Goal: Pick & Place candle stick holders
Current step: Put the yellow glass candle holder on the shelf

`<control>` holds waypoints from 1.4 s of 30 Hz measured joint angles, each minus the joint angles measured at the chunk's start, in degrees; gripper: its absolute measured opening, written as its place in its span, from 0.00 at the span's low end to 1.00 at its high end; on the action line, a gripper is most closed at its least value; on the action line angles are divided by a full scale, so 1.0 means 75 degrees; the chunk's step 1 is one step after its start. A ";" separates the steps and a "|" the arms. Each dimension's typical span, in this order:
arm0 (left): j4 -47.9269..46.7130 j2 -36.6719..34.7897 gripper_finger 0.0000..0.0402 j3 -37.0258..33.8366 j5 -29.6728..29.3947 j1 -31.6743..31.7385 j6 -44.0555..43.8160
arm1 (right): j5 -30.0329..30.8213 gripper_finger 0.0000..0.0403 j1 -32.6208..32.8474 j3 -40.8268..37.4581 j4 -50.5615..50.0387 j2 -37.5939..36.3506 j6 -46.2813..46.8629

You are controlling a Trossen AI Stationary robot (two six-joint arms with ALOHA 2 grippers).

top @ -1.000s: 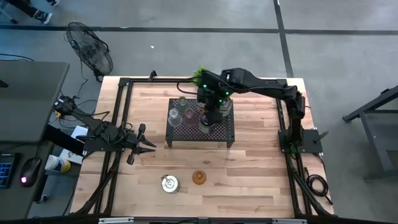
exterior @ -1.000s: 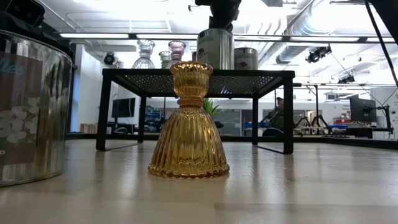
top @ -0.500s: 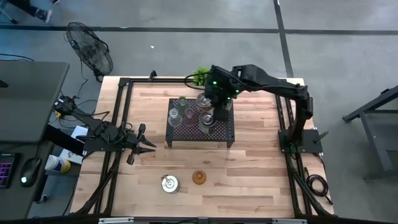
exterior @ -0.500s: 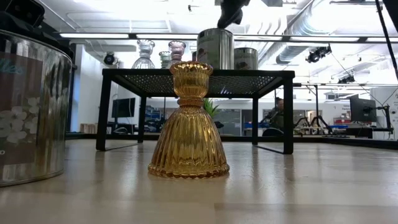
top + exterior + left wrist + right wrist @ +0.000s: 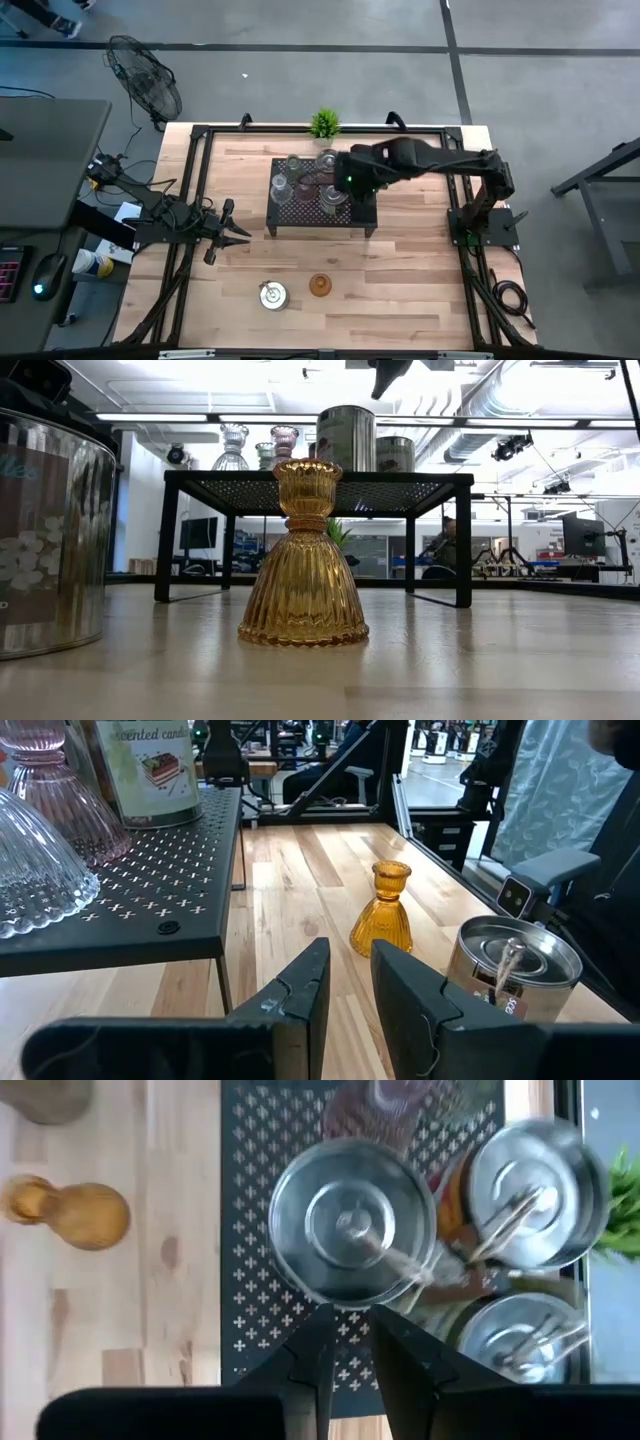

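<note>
A black perforated rack (image 5: 322,197) stands mid-table and carries glass holders (image 5: 232,448) and silver tins (image 5: 352,1220). An amber glass holder (image 5: 319,285) and a silver tin (image 5: 272,294) stand on the wood near the front edge. My right gripper (image 5: 352,1342) hovers above the rack, pointing down over a silver tin's lid, fingers a narrow gap apart and empty. Only its tip shows at the top of the low view (image 5: 385,372). My left gripper (image 5: 348,982) waits at the table's left, level, a narrow gap open, empty, facing the amber holder (image 5: 383,910).
A small green plant (image 5: 323,123) stands at the far edge behind the rack. A black frame (image 5: 195,200) runs along the table's sides. A fan (image 5: 145,85) stands on the floor beyond the far left corner. Bare wood lies to the right of the rack (image 5: 415,240).
My right gripper has risen a little off the tall silver tin on the rack, almost out of the low view's top, and drawn toward the table's right. The tin stays upright on the rack.
</note>
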 joint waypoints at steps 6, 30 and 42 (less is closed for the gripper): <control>-0.0003 0.0002 0.18 0.0000 0.0000 -0.0002 0.0000 | 0.0618 0.15 0.0395 -0.1647 0.1278 -0.0842 0.0474; -0.0003 0.0002 0.18 0.0000 0.0000 -0.0002 0.0000 | 0.1304 0.15 0.1421 -0.8431 0.8241 -0.4325 0.0555; -0.0003 0.0002 0.18 0.0000 0.0000 0.0001 0.0000 | 0.0817 0.15 0.1536 -0.9991 1.0072 -0.4322 0.0418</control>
